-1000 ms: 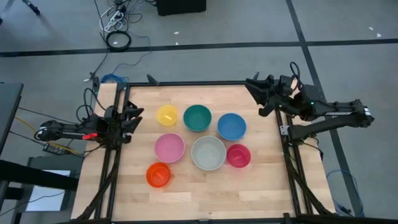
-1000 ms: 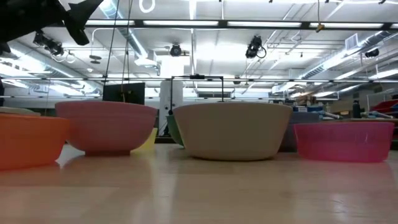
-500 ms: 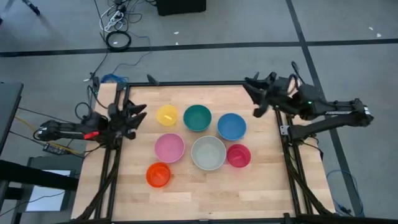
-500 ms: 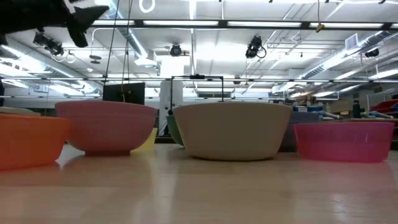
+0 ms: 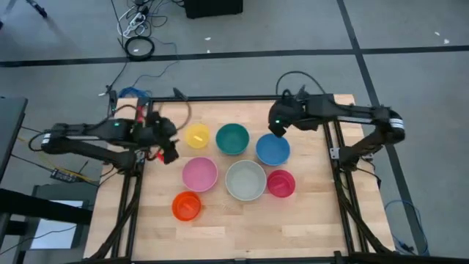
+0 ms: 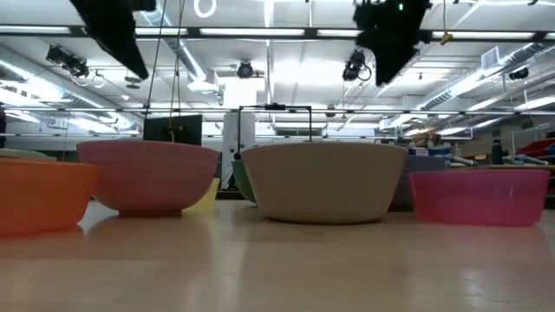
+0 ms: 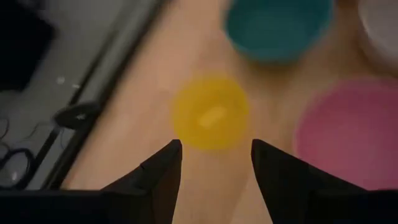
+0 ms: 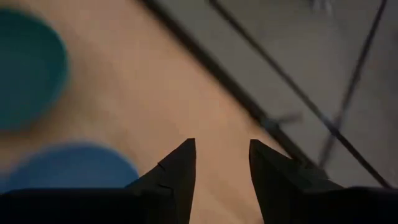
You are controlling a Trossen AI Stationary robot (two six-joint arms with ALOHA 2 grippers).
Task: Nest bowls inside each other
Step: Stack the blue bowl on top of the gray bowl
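Seven bowls stand upright on their bases on the wooden table: yellow (image 5: 196, 136), teal (image 5: 232, 138), blue (image 5: 272, 149), light pink (image 5: 199, 174), grey-white (image 5: 245, 180), magenta (image 5: 281, 183) and orange (image 5: 186, 206). None sits inside another. My left gripper (image 5: 168, 149) hangs open in the air just left of the yellow bowl (image 7: 210, 112), pointing down at a slant toward it. Above the blue bowl's far rim (image 8: 68, 168), my right gripper (image 5: 277, 129) is open too and slants downward. Neither has anything between its fingers (image 7: 163, 168).
Black frame rails (image 5: 132, 191) run along the table's left and right edges, and a rail (image 8: 236, 93) crosses the far edge. Bare wood lies along the near edge (image 5: 242, 227). In the low view the two arms (image 6: 113, 30) (image 6: 390, 30) hang high above the bowls.
Both arms have swung in from the table's sides over the table, and both grippers have tipped from roughly level to slanting down. My left gripper went right toward the yellow bowl; my right gripper went left and nearer, toward the blue bowl. The bowls have stayed put.
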